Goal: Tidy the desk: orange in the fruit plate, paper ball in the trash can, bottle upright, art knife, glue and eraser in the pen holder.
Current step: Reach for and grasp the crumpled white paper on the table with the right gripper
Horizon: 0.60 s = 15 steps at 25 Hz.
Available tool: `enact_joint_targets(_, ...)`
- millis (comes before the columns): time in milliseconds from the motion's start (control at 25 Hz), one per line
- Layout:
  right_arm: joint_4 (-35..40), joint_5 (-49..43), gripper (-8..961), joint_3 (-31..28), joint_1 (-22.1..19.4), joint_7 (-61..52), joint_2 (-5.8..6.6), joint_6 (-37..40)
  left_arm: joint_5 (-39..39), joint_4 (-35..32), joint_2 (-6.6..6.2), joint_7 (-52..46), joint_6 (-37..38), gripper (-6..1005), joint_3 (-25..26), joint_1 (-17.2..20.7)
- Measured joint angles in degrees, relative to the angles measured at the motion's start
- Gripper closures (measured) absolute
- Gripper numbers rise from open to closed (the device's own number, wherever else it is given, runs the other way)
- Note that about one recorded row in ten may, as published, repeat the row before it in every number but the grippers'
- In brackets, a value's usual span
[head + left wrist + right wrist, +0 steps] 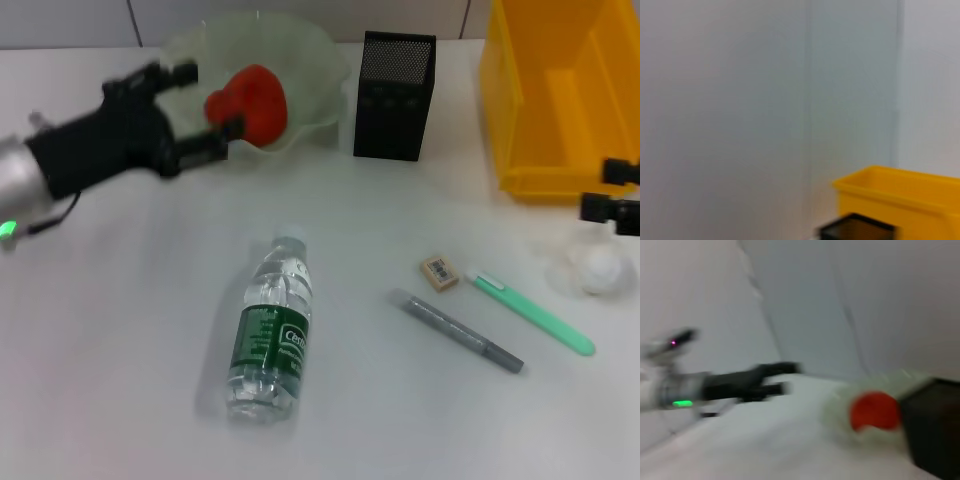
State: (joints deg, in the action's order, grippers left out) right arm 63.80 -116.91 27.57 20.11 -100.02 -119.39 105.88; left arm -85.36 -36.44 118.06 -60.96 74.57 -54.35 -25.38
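The orange [255, 100] lies in the pale-green fruit plate [300, 55] at the back left. My left gripper [212, 100] is open just left of the orange; the right wrist view shows the left gripper [787, 377] apart from the orange [875, 410]. The bottle [270, 325] lies on its side in the middle. The eraser [439, 272], a grey glue pen [455, 330] and a green art knife [530, 312] lie to its right. The paper ball [600, 268] sits at the right edge, just below my open right gripper [612, 190].
The black mesh pen holder [393, 95] stands at the back centre, right of the plate. The yellow trash can [560, 100] stands at the back right. Both also show in the left wrist view: trash can [900, 200], pen holder [857, 230].
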Motion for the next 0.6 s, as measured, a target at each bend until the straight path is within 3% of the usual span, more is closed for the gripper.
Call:
enact_joint_targets(120,14.41,-8.63,129,4.46,0.35,-16.64,-0.07,-0.29,-0.96,-0.28,-0.31,2.04,7.21,145,-0.04,4.48)
enact_joint_targets(280,26.2,-22.06,130,12.95,2.23,-34.06,-0.05,-0.74,-1.03,-0.15,0.01,3.12,9.15,143,0.15,8.38)
enact_joint_targets(480,26.5,-34.88,132,23.34,4.72,-43.16,-0.05,-3.71,-1.03,1.36,0.21,4.63,9.3,142,-0.01,9.79)
enact_joint_targets(600,23.41,-37.47,133,28.39,4.9,-45.5,-0.04,-7.19,-1.03,1.56,0.23,4.65,9.4,142,-0.05,9.91)
